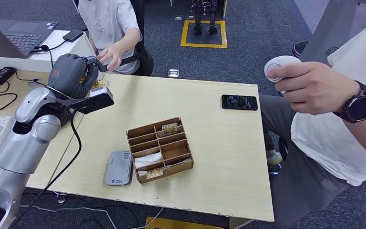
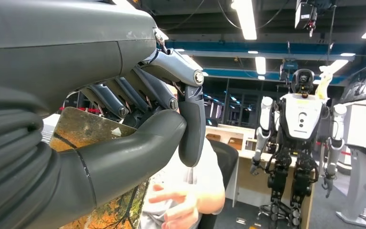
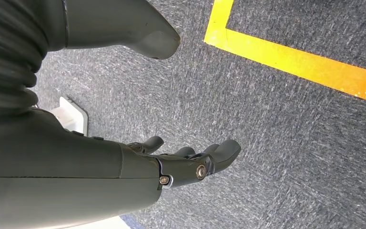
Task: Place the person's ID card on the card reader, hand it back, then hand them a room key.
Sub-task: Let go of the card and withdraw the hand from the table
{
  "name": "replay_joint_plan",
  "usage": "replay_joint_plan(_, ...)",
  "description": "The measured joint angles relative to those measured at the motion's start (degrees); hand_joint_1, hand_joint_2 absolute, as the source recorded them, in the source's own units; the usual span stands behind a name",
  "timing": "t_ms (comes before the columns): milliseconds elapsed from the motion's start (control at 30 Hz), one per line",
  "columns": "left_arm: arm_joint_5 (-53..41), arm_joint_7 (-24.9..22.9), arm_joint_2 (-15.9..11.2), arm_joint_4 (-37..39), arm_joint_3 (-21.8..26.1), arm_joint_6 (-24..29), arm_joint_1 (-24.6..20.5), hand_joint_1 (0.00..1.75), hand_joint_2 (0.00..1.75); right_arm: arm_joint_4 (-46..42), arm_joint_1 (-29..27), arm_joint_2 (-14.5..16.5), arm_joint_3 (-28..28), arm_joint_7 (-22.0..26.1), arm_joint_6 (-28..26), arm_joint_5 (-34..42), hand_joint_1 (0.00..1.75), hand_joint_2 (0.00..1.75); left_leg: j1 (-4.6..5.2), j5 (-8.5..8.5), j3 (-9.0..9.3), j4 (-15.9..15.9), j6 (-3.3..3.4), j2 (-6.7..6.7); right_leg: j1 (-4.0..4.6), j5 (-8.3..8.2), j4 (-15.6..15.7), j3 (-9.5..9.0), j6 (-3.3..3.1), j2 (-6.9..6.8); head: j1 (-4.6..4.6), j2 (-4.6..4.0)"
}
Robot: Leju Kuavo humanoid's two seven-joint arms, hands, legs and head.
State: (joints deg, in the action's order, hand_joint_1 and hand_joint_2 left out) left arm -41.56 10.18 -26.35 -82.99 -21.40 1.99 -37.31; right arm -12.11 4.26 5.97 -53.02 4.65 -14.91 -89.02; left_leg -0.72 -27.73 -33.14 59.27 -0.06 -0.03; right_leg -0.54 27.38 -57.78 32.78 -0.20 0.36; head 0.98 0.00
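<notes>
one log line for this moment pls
left hand: holds card out to seated person | right hand: hanging, empty | card reader: bare

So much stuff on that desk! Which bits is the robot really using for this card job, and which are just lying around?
Part of the job:
- left hand, holding a card
- seated person's hand, reaching toward it
- grey card reader
- wooden card organizer

Just lying about:
- black phone
- laptop
- power adapter
- white remote held by a second person

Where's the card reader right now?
In the head view, the card reader lies flat near the table's front edge, just left of the wooden organizer.
</notes>
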Motion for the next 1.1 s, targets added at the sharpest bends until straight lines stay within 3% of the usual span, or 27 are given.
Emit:
replay_joint_plan(167,-0.48,-0.39,0.04,0.05,0.00,0.24,-0.18,1.75,1.75,0.00,0.01,0.00,0.00,0.01,0.00,-0.09,0.00,1.75,0.00,0.00,0.00,0.00,0.00,0.00,0.00,0.00,0.00,0.03,0.00,0.00,0.00,0.00)
replay_joint_plan(267,-4.54,-3.05,0.95,1.98,0.00,2.54,-1.87,1.75,1.75,0.00,0.05,0.00,0.07,0.08,-0.01,-0.52,0.00,1.75,0.00,0.04,-0.03,0.02,0.00,-0.04,0.00,0.00,0.00,0.08,0.00,-0.04,-0.01,0.00)
replay_joint_plan(400,-13.51,-7.93,4.05,13.01,0.03,10.63,-8.71,1.75,1.75,0.00,0.47,0.01,0.79,0.24,0.05,-1.11,0.00,1.75,0.00,0.14,-0.07,0.02,-0.06,-0.08,0.00,-0.11,-0.01,0.08,-0.08,-0.08,-0.01,-0.01)
replay_joint_plan(567,-17.21,-8.51,6.86,28.90,1.31,17.26,-16.12,1.75,1.75,0.00,0.59,0.02,2.07,-0.11,0.35,-1.11,0.00,1.75,0.00,0.22,-0.05,0.01,-0.08,0.00,0.00,-0.21,-0.03,0.11,-0.18,0.00,-0.01,0.00)
replay_joint_plan(767,-18.06,-8.20,8.57,37.54,2.95,17.84,-18.81,1.75,1.75,0.00,0.62,0.02,2.91,-0.01,0.67,-1.11,0.00,1.75,-0.01,0.22,-0.06,0.01,-0.08,0.00,0.00,-0.20,-0.05,0.13,-0.18,0.00,0.00,0.00)
replay_joint_plan(1100,-19.62,-8.50,9.95,42.98,4.44,18.18,-20.00,1.75,1.75,0.00,0.65,0.02,3.41,-0.28,0.68,-1.12,0.00,1.75,-0.01,0.22,-0.07,0.00,-0.08,0.00,0.00,-0.21,-0.05,0.13,-0.18,0.00,-0.01,0.00)
